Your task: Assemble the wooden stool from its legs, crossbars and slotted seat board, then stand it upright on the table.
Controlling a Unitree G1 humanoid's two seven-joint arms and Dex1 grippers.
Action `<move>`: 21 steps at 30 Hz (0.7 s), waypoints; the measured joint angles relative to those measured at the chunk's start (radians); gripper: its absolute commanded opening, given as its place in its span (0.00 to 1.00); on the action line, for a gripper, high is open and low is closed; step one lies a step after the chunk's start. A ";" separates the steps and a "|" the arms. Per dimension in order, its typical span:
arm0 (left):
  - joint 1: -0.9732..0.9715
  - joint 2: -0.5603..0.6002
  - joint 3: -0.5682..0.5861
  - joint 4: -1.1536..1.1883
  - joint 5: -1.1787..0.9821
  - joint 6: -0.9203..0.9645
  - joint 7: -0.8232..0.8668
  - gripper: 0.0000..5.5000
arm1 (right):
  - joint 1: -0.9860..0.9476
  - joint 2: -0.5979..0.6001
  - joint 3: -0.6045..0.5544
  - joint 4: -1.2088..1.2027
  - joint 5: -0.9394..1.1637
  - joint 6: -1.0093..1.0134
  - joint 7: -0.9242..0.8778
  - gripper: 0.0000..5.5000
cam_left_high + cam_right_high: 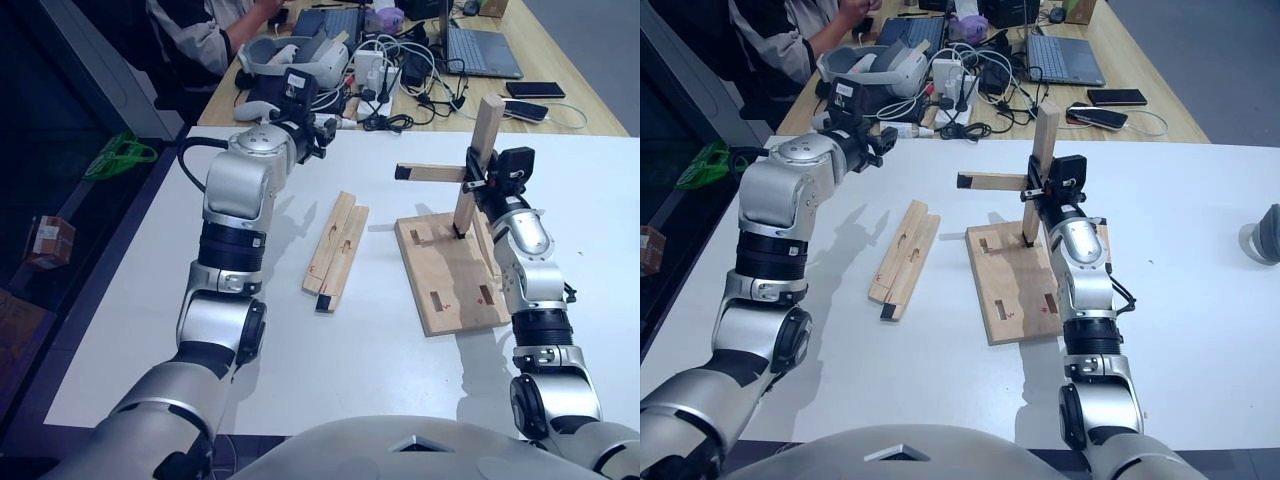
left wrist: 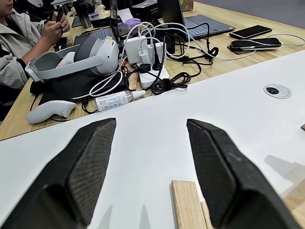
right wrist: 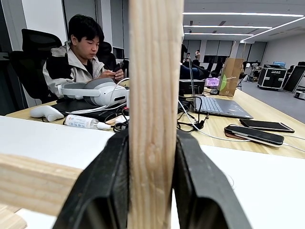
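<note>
The slotted seat board point(image 1: 450, 285) lies flat on the white table. A wooden leg point(image 1: 478, 160) stands upright with its lower end at a slot in the board's far edge, and a crossbar point(image 1: 430, 172) sticks out sideways from it toward the left. My right gripper point(image 1: 478, 185) is shut on this leg point(image 3: 155, 95), just above the crossbar point(image 3: 33, 183). Two more wooden pieces point(image 1: 336, 250) lie side by side left of the board. My left gripper point(image 2: 152, 167) hangs open and holds nothing, raised above the table's far left part; one end of a wooden piece point(image 2: 188, 205) lies below it.
Beyond the table's far edge stands a wooden desk with a headset point(image 2: 76, 57), cables and chargers point(image 2: 152, 57), laptops point(image 1: 480, 50) and phones point(image 2: 257, 43). A cable grommet point(image 2: 277, 90) sits in the table top. A grey object point(image 1: 1265, 235) is at the right edge.
</note>
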 measured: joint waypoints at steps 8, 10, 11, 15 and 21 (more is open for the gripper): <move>0.000 0.000 -0.001 0.000 0.000 0.000 0.001 0.50 | -0.003 0.016 0.013 -0.065 -0.001 0.030 0.002 0.33; 0.000 0.000 -0.001 0.000 0.000 0.000 0.001 0.50 | 0.000 0.024 0.013 -0.083 0.000 0.045 0.002 0.40; 0.000 0.000 -0.001 0.000 0.000 0.000 0.001 0.50 | 0.002 0.028 0.012 -0.097 0.000 0.058 0.001 0.43; 0.000 0.000 0.000 0.000 0.000 -0.001 0.002 0.50 | 0.003 0.036 -0.002 -0.171 0.021 0.102 0.002 0.55; 0.000 -0.002 0.001 0.000 0.000 -0.002 0.011 0.50 | -0.046 0.031 -0.029 -0.209 0.036 0.149 -0.015 0.75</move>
